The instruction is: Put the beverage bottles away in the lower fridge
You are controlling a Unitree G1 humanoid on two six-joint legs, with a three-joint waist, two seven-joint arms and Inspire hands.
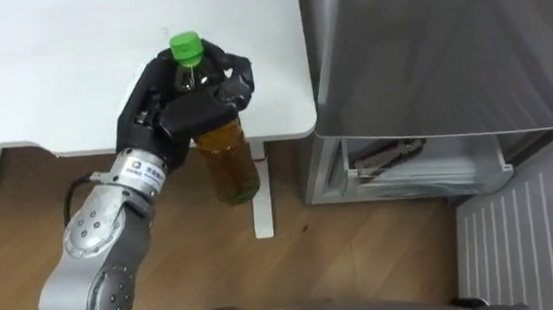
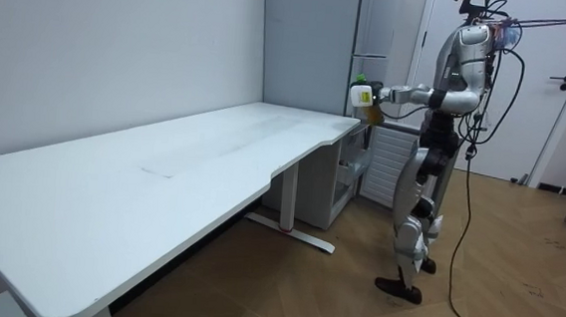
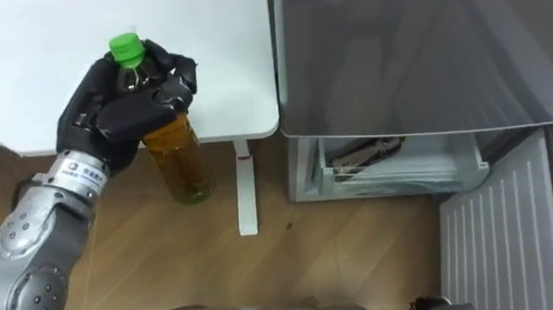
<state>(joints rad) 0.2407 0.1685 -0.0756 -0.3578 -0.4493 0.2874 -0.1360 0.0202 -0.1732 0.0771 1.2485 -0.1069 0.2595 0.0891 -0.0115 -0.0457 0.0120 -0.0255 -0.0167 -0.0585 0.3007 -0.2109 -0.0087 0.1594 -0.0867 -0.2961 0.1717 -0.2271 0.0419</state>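
- Amber-filled bottle (image 1: 227, 164) with a green cap, clamped in the left robot hand (image 1: 177, 108); fingers and thumb curled round its neck and shoulder.
- Held close in front, long axis near upright, cap up. Base hanging free above the floor, resting on nothing.
- Overlapping the front edge of the white counter (image 1: 49, 75) from above, near its right corner.
- Just behind the base: the counter's leg (image 1: 261, 202), apart from the bottle.
- Off to the right and lower down: ribbed white door (image 1: 530, 243), swung open.
- Beyond that, the lower compartment (image 1: 408, 169), open, with something dark and long lying inside; too unclear to name.
- Farther up: grey upper fridge (image 1: 447, 40) front, closed, jutting over the opening.
- Judged: calls for a carry to the right and down, so a reach across by the left arm, likely with a bend or step.
- Likely obstacles: the counter's corner and leg on the way, the open door beside the path, and the overhang above the opening.
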